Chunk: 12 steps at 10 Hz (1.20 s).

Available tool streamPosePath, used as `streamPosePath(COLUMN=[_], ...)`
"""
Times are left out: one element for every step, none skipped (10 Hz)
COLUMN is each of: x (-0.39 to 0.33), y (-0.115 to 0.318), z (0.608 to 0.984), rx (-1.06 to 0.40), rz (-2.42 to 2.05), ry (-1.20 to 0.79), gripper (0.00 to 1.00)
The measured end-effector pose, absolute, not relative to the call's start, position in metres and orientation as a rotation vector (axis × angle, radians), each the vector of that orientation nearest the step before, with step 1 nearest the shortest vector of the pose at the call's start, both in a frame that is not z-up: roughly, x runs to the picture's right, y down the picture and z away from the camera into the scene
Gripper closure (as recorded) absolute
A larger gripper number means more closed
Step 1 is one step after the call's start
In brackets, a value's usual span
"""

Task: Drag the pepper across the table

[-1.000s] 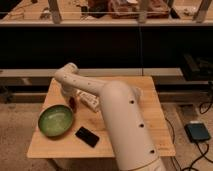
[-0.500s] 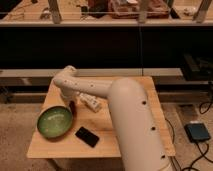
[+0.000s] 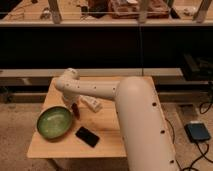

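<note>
The pepper [image 3: 76,111] is a small dark red piece on the light wooden table [image 3: 107,137], just right of the green bowl's rim. My gripper [image 3: 73,102] hangs from the white arm [image 3: 100,90] right above the pepper, at or touching its top end. The arm reaches in from the lower right across the table and hides much of the table's right half.
A green bowl [image 3: 54,122] sits at the front left. A flat black slab [image 3: 87,136] lies near the front edge. A white rectangular item [image 3: 92,104] lies right of the pepper. A dark blue box [image 3: 199,132] with cables is on the floor at the right.
The gripper and the pepper have shifted toward the table's front edge, closer alongside the bowl. The bowl has shifted slightly to the front left; the slab and the white item have not moved.
</note>
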<state>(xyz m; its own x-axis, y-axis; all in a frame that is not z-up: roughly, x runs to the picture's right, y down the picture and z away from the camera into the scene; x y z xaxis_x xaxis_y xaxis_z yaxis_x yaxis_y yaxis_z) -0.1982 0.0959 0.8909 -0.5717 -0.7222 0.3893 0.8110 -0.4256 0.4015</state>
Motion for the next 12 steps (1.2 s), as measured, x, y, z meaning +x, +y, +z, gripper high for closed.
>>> streamPosePath(x=[-0.192,-0.191,-0.197,-0.202,-0.205,-0.204,-0.201,-0.199,-0.205,-0.208,-0.207,-0.201], y=[0.098,0.1,0.105,0.109,0.111,0.113,0.114,0.114,0.116,0.116,0.117,0.118], z=[0.889,0.886,0.88,0.876,0.873,0.871,0.869,0.869,0.866,0.865,0.863,0.862], rx=[-0.196,-0.194,-0.189,-0.185,-0.183,-0.18,-0.179,-0.179,-0.175,-0.171,-0.169,-0.168], rz=[-2.068,-2.071,-2.079,-2.09,-2.089,-2.093,-2.098,-2.099,-2.109,-2.113,-2.111,-2.113], ry=[-0.689,-0.679,-0.678,-0.671,-0.67,-0.666,-0.662,-0.656,-0.652,-0.65,-0.65,-0.646], gripper=[1.0,0.96,0.86,0.8,0.78,0.78,0.78,0.78,0.78,0.78,0.78,0.78])
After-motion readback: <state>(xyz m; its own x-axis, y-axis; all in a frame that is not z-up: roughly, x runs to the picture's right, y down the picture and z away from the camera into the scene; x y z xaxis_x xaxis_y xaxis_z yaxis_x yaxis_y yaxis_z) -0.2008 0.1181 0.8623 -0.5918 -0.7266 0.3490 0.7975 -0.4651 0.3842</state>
